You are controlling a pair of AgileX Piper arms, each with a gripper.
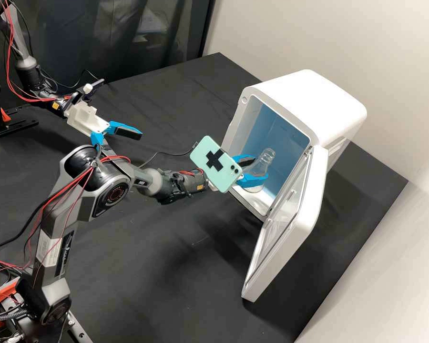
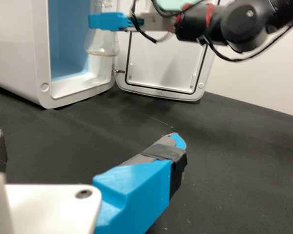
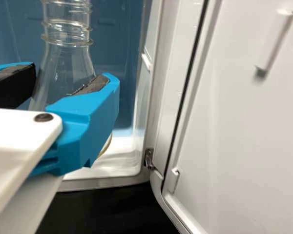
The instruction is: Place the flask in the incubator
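The white incubator (image 1: 319, 102) stands at the far right edge of the counter (image 1: 176, 252), its door (image 1: 286, 224) swung wide, so I see the mouth unobstructed. The flask (image 1: 265, 161) is clear glass, upright, with an open threaded neck, just inside the blue-lined chamber near the hinge side. My right tool (image 1: 251, 171) grips it across the shoulder, fingers either side. My left tool (image 1: 112, 131) hangs spread wide over the counter, well apart.
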